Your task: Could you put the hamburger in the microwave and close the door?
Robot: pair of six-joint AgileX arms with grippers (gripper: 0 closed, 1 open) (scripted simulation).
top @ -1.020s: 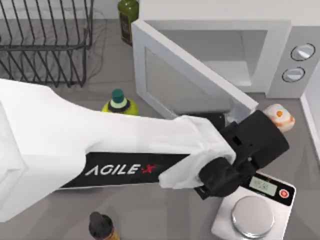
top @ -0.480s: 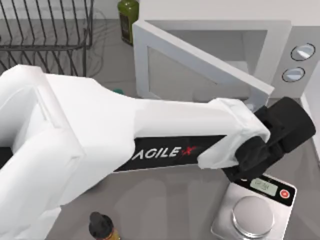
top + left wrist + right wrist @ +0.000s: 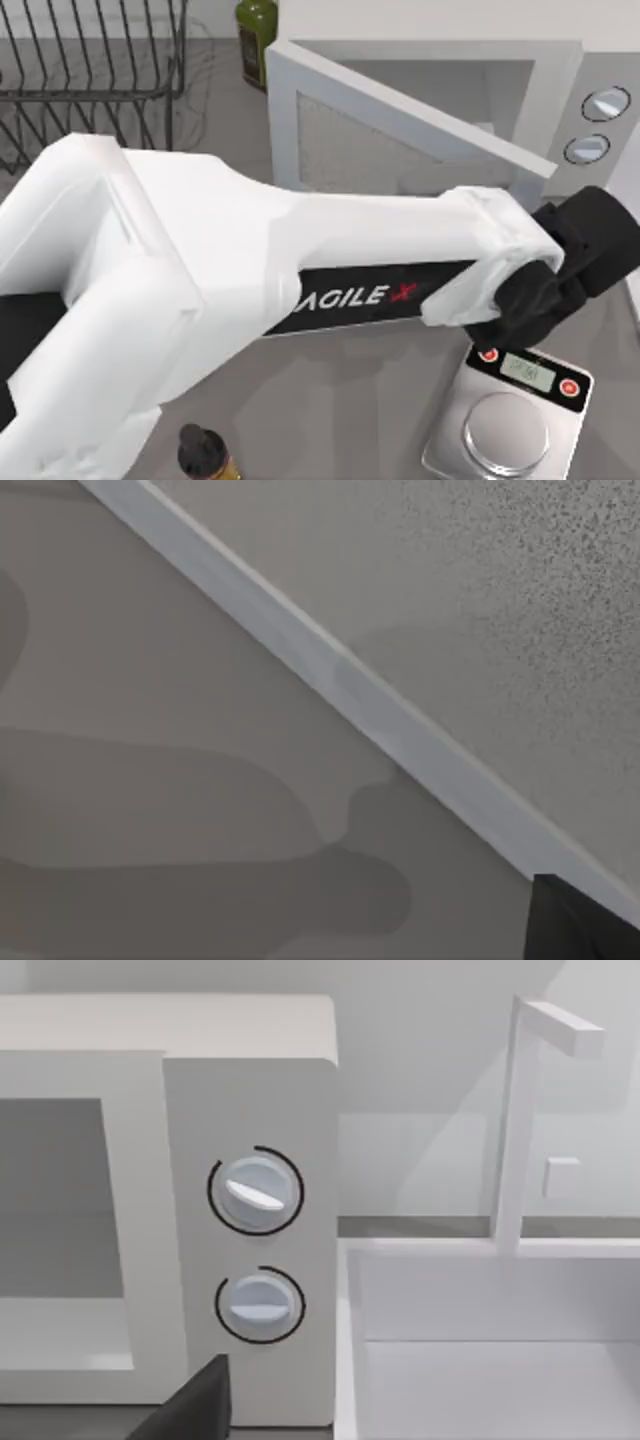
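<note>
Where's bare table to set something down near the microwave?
Free: grey strip between dropper bottle and scale. Also between rack and door. Crowded: left gripper against the door's edge, microwave right behind.

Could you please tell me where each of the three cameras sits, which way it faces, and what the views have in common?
Top view: above the table, looking down on the microwave, its half-open door, the scales and the left arm reaching across.
Left wrist view: on the left arm's wrist, close against the door's mesh window and frame; a dark corner of the arm's own hardware shows.
Right wrist view: on the right arm's wrist, facing the microwave's front.
Shared: the two knobs appear in the top and right wrist views.
</note>
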